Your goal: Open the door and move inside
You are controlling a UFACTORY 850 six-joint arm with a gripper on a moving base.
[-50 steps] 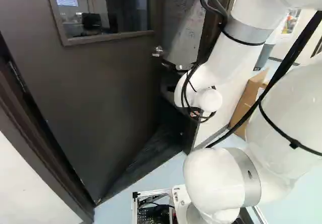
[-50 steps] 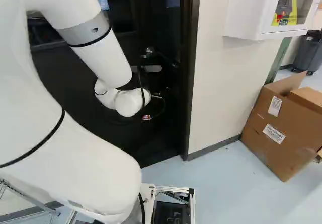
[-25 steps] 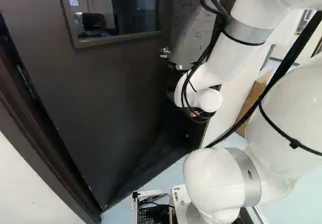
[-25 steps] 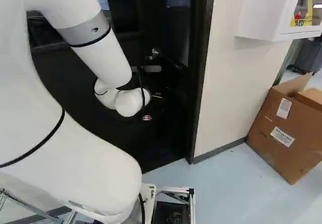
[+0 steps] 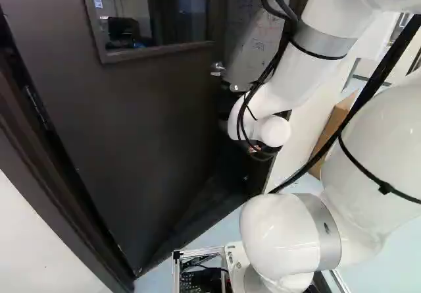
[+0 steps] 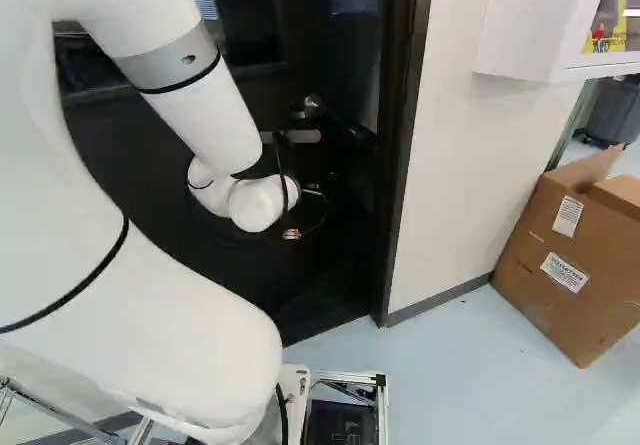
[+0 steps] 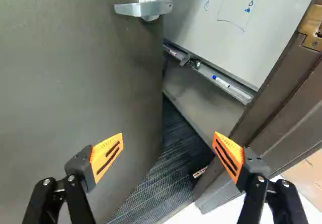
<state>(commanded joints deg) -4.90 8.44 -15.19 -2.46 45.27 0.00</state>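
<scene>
The dark door [image 5: 145, 128] stands ajar, its far edge swung away from the door frame [image 7: 282, 103]. Its silver lever handle [image 7: 146, 7] is ahead of the gripper on the door's side, also visible as a handle [image 5: 217, 69] in the left base view. Mostly hidden by the white wrist, the gripper [image 5: 256, 149] is at the doorway. Seen from the wrist, my gripper [image 7: 168, 153] is wide open with nothing held, one finger in front of the door face, the other in front of the frame. Dark carpet [image 7: 173, 158] shows through the gap.
Beyond the gap are a whiteboard [image 7: 221, 27] and its marker tray [image 7: 206, 73]. Right of the doorway come a pale wall [image 6: 460, 165], a white wall cabinet [image 6: 530, 25] and a cardboard box [image 6: 570, 255]. Another white wall [image 5: 39, 240] lies left of the frame.
The base has turned a little to the left, so door, frame and box have shifted rightward in both base views. The arm keeps its pose against its lowest joint; the door stands about as far ajar.
</scene>
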